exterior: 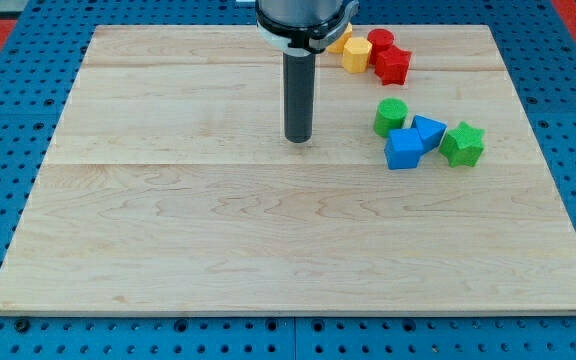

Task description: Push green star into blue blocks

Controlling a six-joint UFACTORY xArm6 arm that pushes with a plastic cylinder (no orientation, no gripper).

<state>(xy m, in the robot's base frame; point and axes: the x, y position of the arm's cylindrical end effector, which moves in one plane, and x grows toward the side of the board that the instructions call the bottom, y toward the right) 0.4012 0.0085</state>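
No jaws: plain rod only, holding nothing. My tip (pixel 299 139) on bare board (pixel 218 240), well left of cluster, touching no block. Green star (pixel 463 144) at view's right, touching blue blocks (pixel 412 141). Green cylinder (pixel 390 117) just above these.

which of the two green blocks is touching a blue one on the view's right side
The green star, at the view's right end of the cluster, beside the blue blocks. The other green block, rounder, sits above them, nearer my tip.
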